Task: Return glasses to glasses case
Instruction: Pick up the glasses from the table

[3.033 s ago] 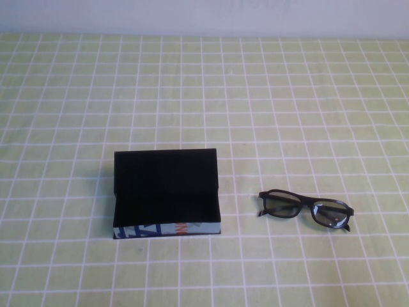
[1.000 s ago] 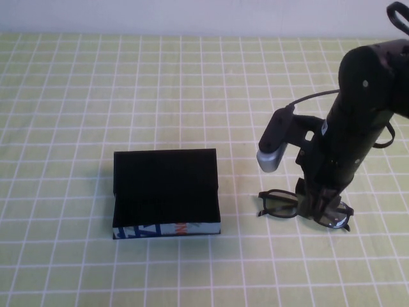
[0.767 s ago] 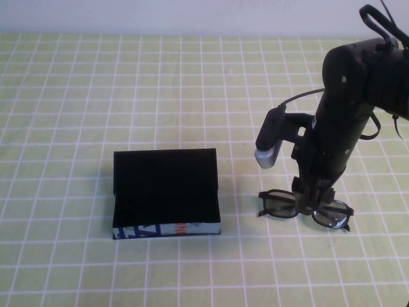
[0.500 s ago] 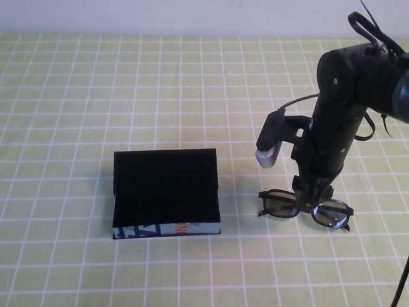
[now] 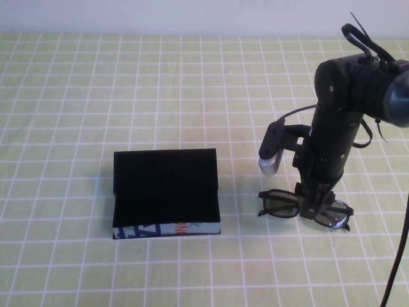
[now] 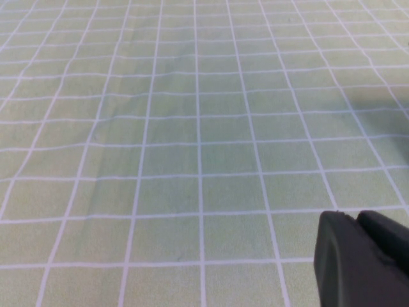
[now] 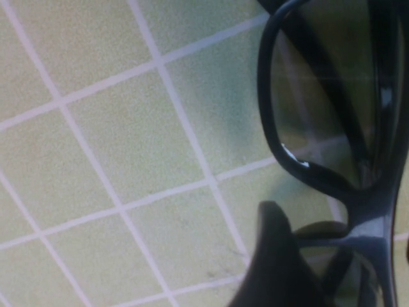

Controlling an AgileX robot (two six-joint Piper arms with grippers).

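The glasses (image 5: 280,206), dark-framed with tinted lenses, lie flat on the green checked cloth at the right. The glasses case (image 5: 166,185), a black box with its lid flap up and a blue, white and orange front strip (image 5: 167,229), stands to their left. My right gripper (image 5: 315,203) points down at the bridge of the glasses. In the right wrist view one dark finger (image 7: 275,268) stands beside the bridge of the glasses (image 7: 367,224) with a small gap; the other finger is out of view. My left gripper (image 6: 354,220) is shut and empty over bare cloth, away from both objects.
The green cloth with a white grid (image 5: 128,89) covers the whole table. A grey camera block (image 5: 270,163) on the right wrist hangs between the case and the arm. A black cable (image 5: 396,256) runs down the right edge.
The right arm came in from the right and reached down onto the glasses. Over the last second its upper part shifted slightly; the gripper stays at the bridge. Glasses and case have not moved.
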